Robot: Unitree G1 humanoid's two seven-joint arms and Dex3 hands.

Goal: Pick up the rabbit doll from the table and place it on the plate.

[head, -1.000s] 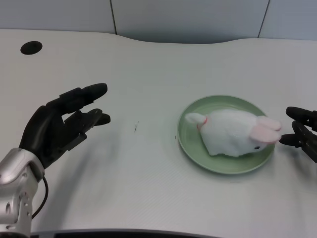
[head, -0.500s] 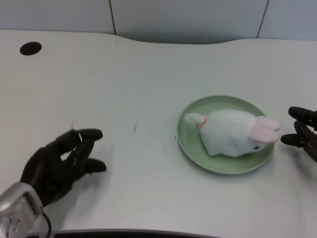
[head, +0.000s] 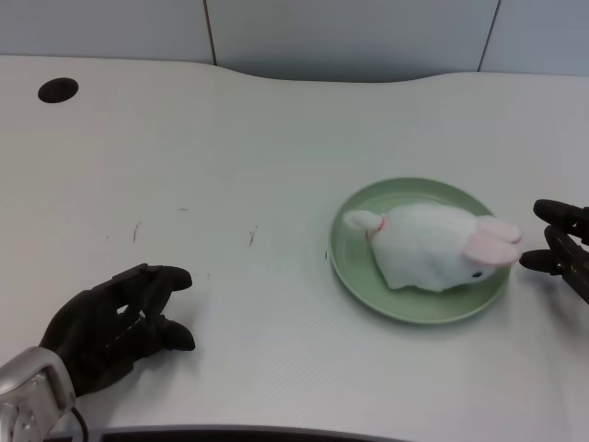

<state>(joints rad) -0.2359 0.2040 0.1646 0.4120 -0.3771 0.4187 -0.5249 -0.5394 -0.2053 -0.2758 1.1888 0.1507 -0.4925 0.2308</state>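
The white rabbit doll (head: 425, 246) with pink ears lies on its side on the green plate (head: 368, 205), right of the table's middle. Its head points right and its tail left. My left hand (head: 115, 322) is low at the bottom left, far from the plate. It holds nothing; the fingers are apart, loosely bent and pointing right.
My right hand (head: 561, 247) sits idle at the right edge, just beside the plate's rim. A dark round hole (head: 58, 89) is in the table at the far left. A few small dark marks (head: 250, 237) dot the white tabletop.
My left hand has dropped and drawn back toward the bottom left corner, away from the plate. The doll and plate have not moved.
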